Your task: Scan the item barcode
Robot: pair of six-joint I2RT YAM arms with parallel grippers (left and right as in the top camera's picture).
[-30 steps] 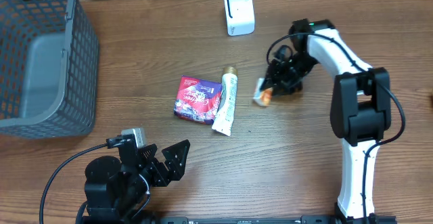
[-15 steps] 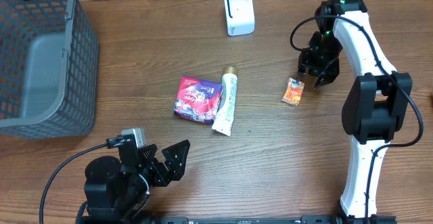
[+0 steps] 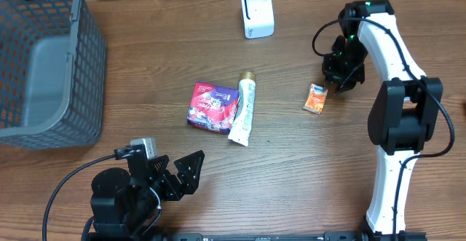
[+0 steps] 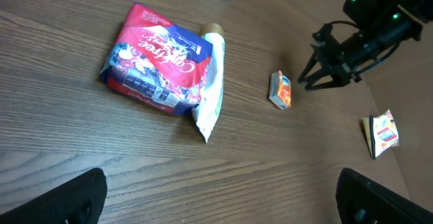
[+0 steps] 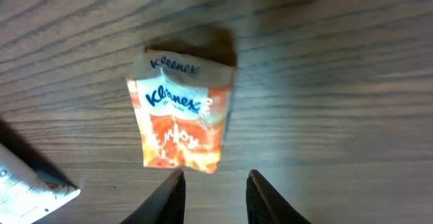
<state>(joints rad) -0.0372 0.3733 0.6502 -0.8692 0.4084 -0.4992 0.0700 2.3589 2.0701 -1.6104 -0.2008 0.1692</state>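
Observation:
An orange Kleenex tissue packet (image 3: 316,98) lies flat on the wooden table, also visible from both wrists (image 5: 181,119) (image 4: 280,90). My right gripper (image 3: 342,81) hovers just right of the packet. Seen from the right wrist, that gripper (image 5: 215,176) has its jaws apart over bare wood, just short of the packet's edge and not touching it. A white barcode scanner (image 3: 257,12) stands at the back centre. My left gripper (image 3: 178,175) rests wide open at the front left, and in its own view (image 4: 220,191) holds nothing.
A red pack of Carefree liners and a white tube (image 3: 243,111) lie side by side mid-table. A grey mesh basket (image 3: 44,59) fills the far left. The left wrist view shows another small packet (image 4: 381,132) to the right of my right arm.
The right gripper let go of the tissue packet, which now lies on the table further right, and drew back to its right. The left arm stayed still.

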